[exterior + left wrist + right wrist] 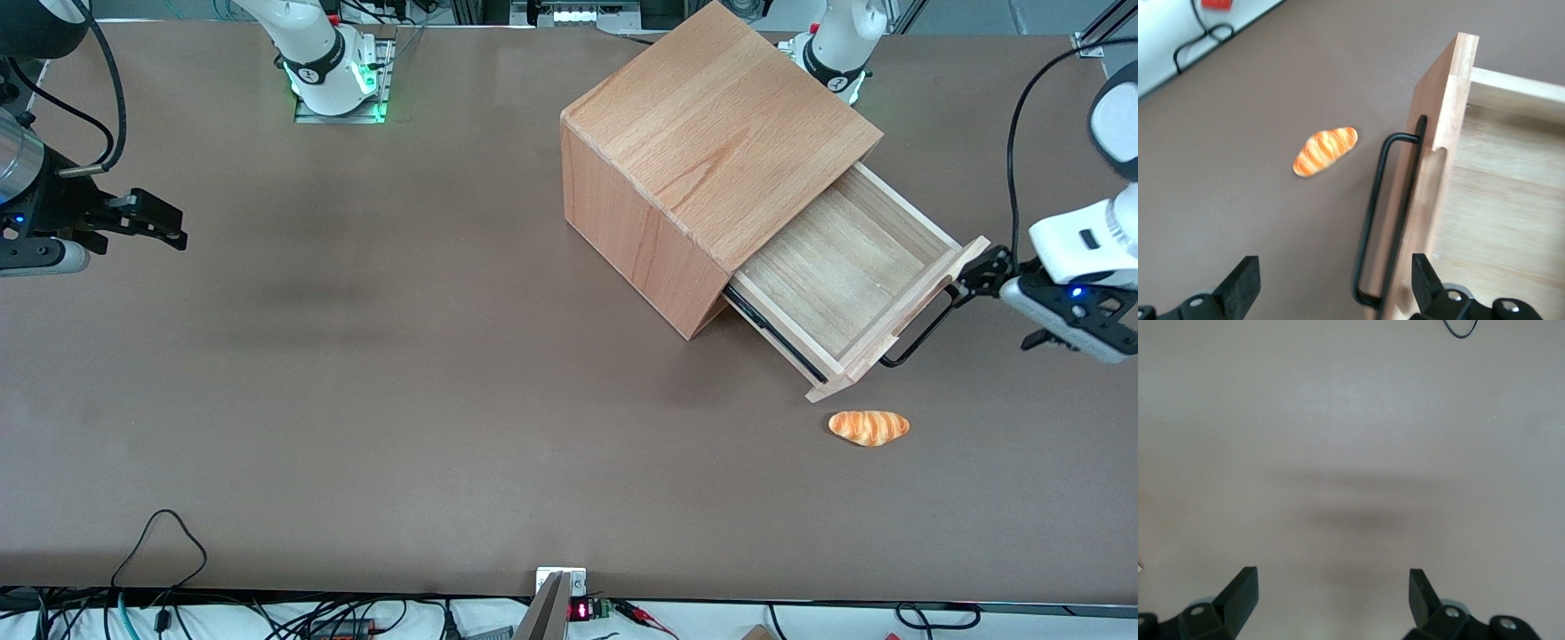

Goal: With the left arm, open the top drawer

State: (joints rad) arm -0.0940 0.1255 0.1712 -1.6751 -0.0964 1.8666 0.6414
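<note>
Right now the gripper's (1331,287) fingers (1245,280) are standing spread, straddling the black bar handle (1371,227) without pinching it. Outward, the top drawer (836,267) is sitting pulled out of the wooden cabinet (702,142), showing bare boards inside. Nearby a bread roll (869,427) is lying on the table (356,356).

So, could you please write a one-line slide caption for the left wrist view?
Open gripper beside the pulled-out top drawer, its black bar handle between the fingers, a toy bread roll on the table.

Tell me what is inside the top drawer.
The top drawer shows only bare wood; its inner end stays hidden under the cabinet top. The open pincer sits at the handle.
</note>
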